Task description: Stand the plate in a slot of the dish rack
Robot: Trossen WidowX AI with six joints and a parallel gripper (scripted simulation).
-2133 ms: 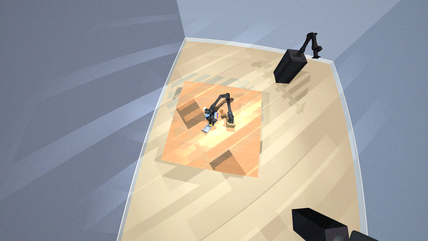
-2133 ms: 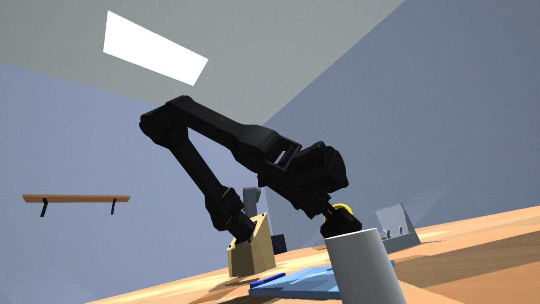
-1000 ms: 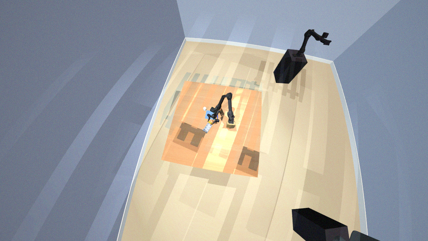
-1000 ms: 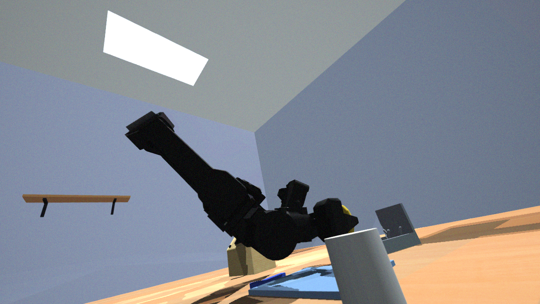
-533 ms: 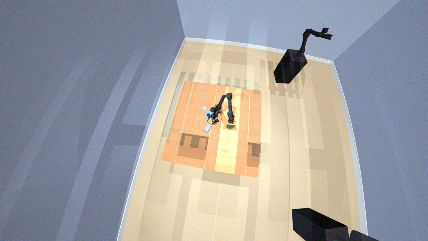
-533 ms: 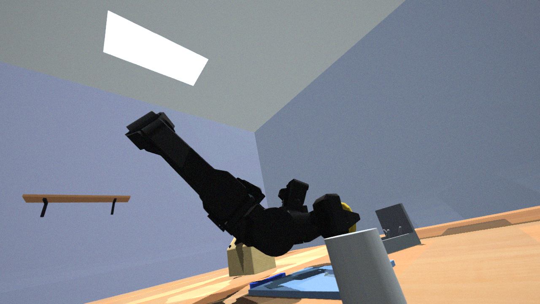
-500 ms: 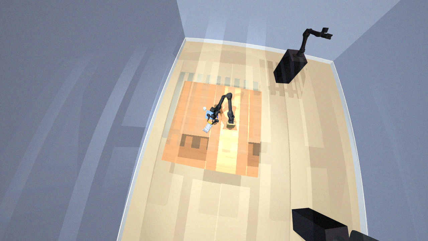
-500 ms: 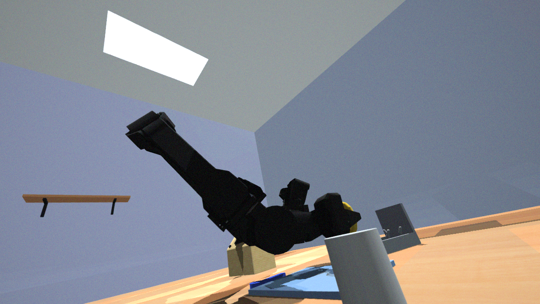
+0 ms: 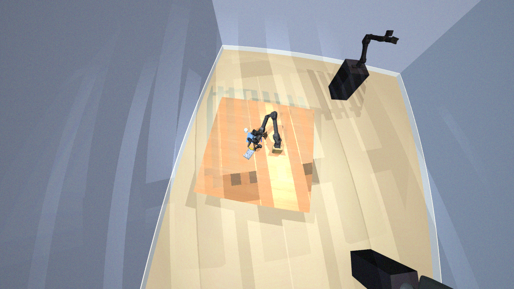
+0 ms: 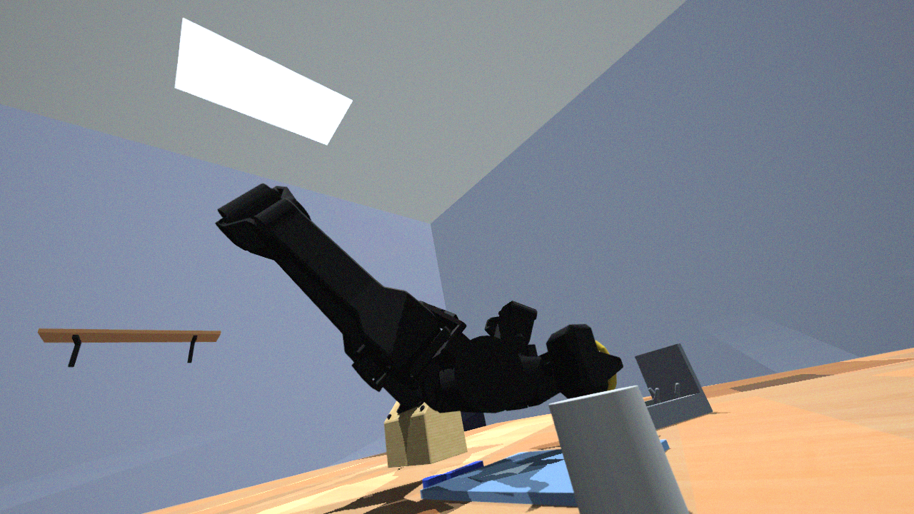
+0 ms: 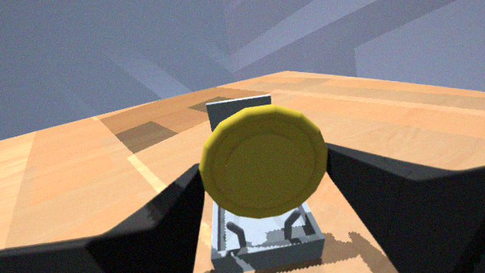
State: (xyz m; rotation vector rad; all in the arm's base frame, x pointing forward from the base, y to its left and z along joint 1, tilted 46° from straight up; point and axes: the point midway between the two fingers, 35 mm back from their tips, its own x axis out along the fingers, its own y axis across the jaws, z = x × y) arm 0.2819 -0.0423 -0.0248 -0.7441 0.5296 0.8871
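The gripper point(image 11: 263, 167), jaws clamped on the upright plate point(image 11: 263, 161), risks striking rails of the dish rack point(image 11: 265, 243) at 6 o'clock

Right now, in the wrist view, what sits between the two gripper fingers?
The yellow plate, held upright on edge by the gripper, facing the wrist camera. Behind and below it stands the grey dish rack.

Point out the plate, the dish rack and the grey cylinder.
plate point(image 11: 263, 161), wrist view, centre of its face.
dish rack point(image 11: 265, 248), wrist view, front wall.
grey cylinder point(image 10: 613, 453), exterior view, its side.
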